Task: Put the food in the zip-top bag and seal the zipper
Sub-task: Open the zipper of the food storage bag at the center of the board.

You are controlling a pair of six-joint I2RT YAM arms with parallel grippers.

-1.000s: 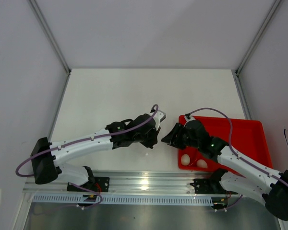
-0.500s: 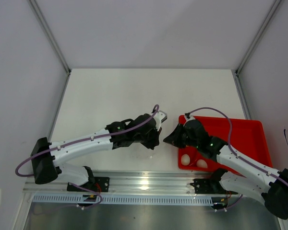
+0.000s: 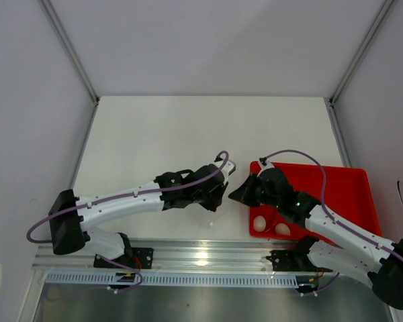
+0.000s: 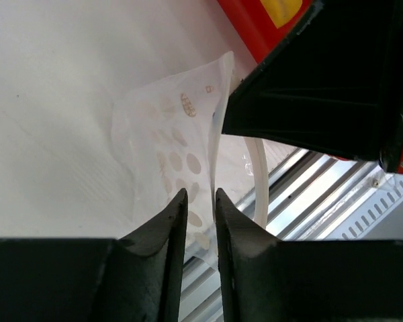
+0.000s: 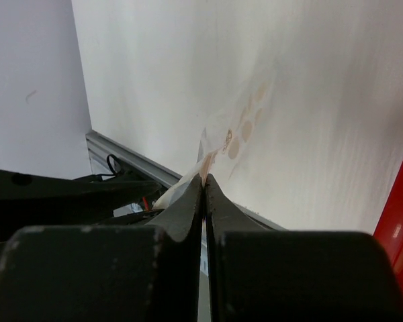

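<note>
Pinching is what the left wrist view shows: my left gripper [image 4: 200,198] has its fingers drawn almost together on a fold of the zip-top bag [image 4: 178,144]. The bag is a clear, floppy film printed with pale tan ovals. It rises just ahead of my fingertips and sags onto the white table [image 4: 54,100]. My right gripper [image 4: 230,111] meets the bag's edge just ahead and to the right. Beyond it shows a corner of the red tray [image 4: 252,30]; what it holds I cannot tell here.

From the right wrist, my right fingers are clamped tight on the bag's thin edge. The film spreads out ahead of the tips with the tan ovals showing through it. The tray's rim runs along the right of my fingers.

From above, my two grippers face each other tip to tip, close together, and the bag between them is too clear to make out. Two whitish egg-shaped pieces of the food [image 3: 260,223] lie side by side in the tray, just on the near side of my right gripper.
</note>
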